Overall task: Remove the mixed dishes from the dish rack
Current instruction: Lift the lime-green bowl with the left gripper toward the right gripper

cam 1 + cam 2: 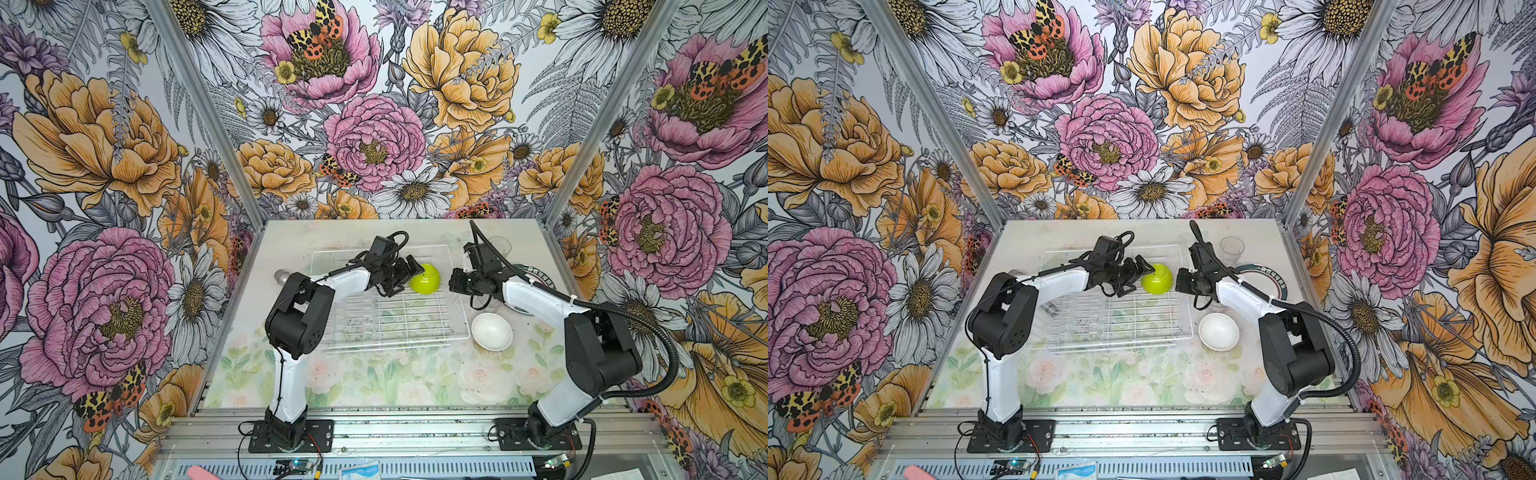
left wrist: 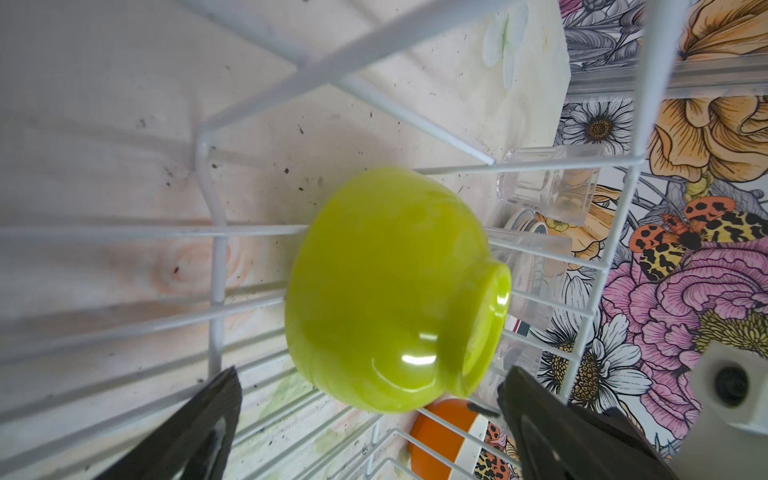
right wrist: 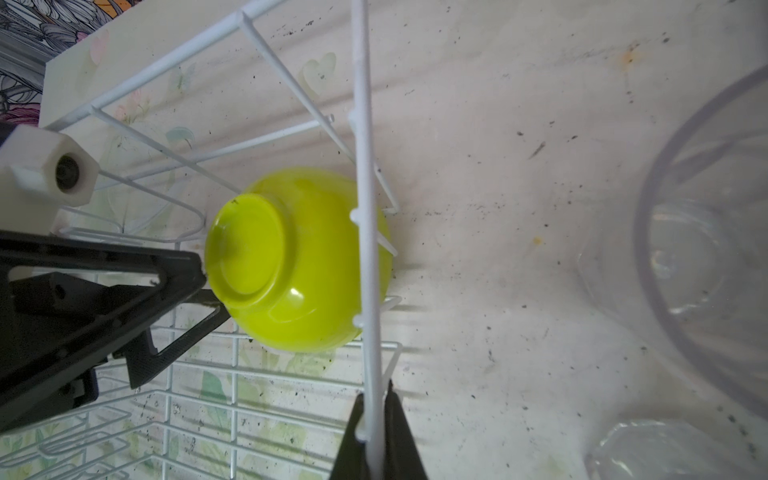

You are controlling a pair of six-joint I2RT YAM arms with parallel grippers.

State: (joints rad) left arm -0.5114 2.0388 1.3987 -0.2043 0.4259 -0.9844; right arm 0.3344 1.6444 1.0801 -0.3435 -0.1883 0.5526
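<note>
My left hand (image 1: 409, 277) is spread wide open at the green bowl (image 1: 424, 279). The bowl lies tipped over in the far right corner of the rack (image 1: 399, 345), with its foot ring upward. My right hand (image 3: 376, 409) is clenched on the rack's right rim wire. A second bowl (image 1: 492, 331), a plate (image 1: 1266, 276) and a clear cup (image 1: 1232, 247) sit on the desk (image 1: 374, 386) beside the rack.

Glossy lime-green bowl (image 1: 424, 279); white wire rack (image 1: 390, 328); orange bowl (image 2: 446, 428); pastel floral table (image 1: 374, 386); pink-orange floral walls (image 1: 104, 145).
</note>
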